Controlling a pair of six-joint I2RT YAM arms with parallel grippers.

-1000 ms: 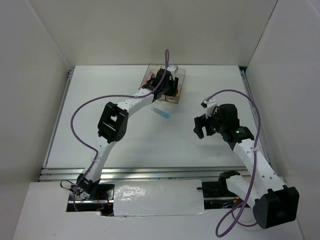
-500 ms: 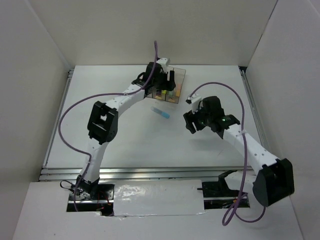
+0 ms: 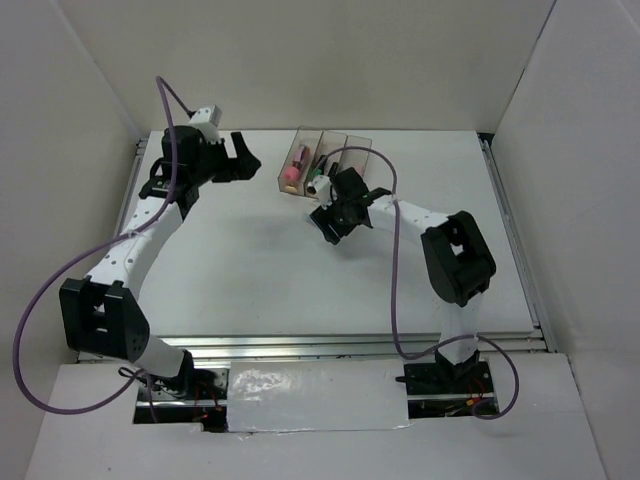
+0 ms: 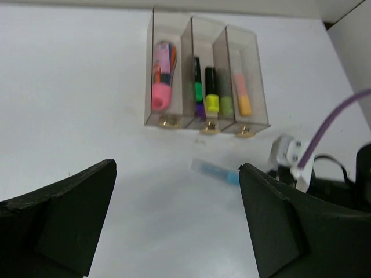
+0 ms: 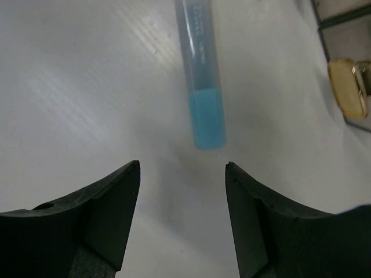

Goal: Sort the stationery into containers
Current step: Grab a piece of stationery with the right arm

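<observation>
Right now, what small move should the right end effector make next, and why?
Probably ease the right end effector forward and down over the light blue highlighter: the pen lies loose on the table just beyond its open fingers, outside the bins.

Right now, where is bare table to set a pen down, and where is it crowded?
Free: the table between both arms, and left of the bins. Crowded: before the bins, where the blue highlighter lies by the right jaws.

Left fingers [image 4: 64,214] swung off the containers [image 4: 186,69] and opened; right fingers [image 5: 87,214] reached the light blue pen [image 5: 203,87].
</observation>
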